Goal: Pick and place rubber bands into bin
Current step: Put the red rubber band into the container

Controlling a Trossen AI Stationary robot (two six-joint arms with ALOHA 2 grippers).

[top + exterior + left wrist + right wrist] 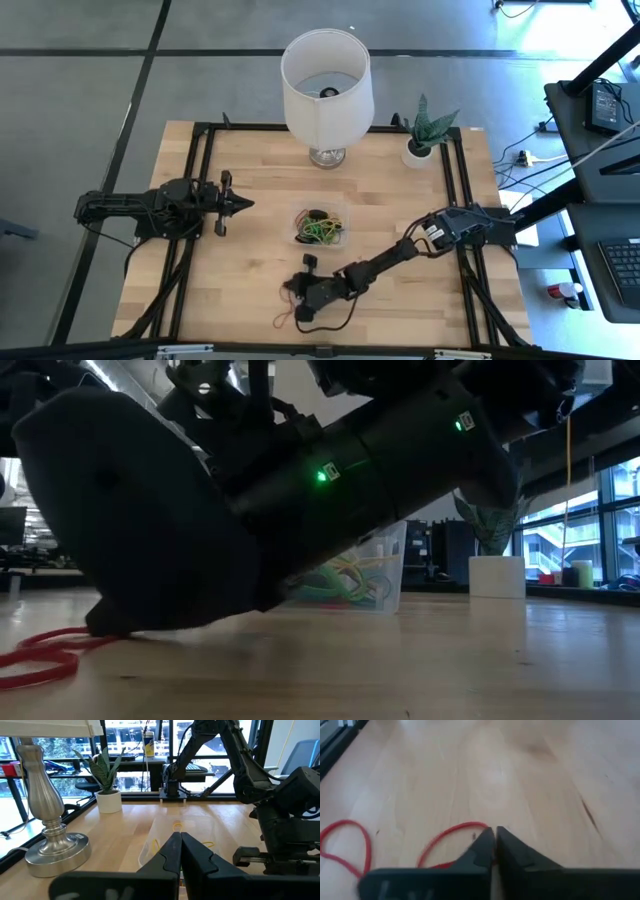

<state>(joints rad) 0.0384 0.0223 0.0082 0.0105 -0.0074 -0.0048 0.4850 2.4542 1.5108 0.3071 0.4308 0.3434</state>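
Desk-level pick in progress: the right end effector (494, 831) is lowered to the wooden desk (400, 300) at its near edge, its two dark fingers drawn almost together with their tips at a red rubber band (451, 836) that lies flat on the wood. The tips appear pinched on the loop where it passes under them, though the contact point itself is hidden, so a secure grip is a judgement and not something shown. A second curve of red band (342, 845) lies just beside it, apart from the fingers. The arm reaches low and nearly flat across the desk, probably because so thin a loop can only be caught by fingertips pressed against the surface. The bin (320, 225), a clear tub near the desk's centre, already holds a tangle of yellow, green and dark bands and stands near the working arm, between the two arms, so either could reach it. The left end effector (243, 204) waits with fingers together, pointed toward the bin and well apart from it. A white lamp (326, 85) and a small potted plant (425, 140) stand at the far edge, clear of the work.
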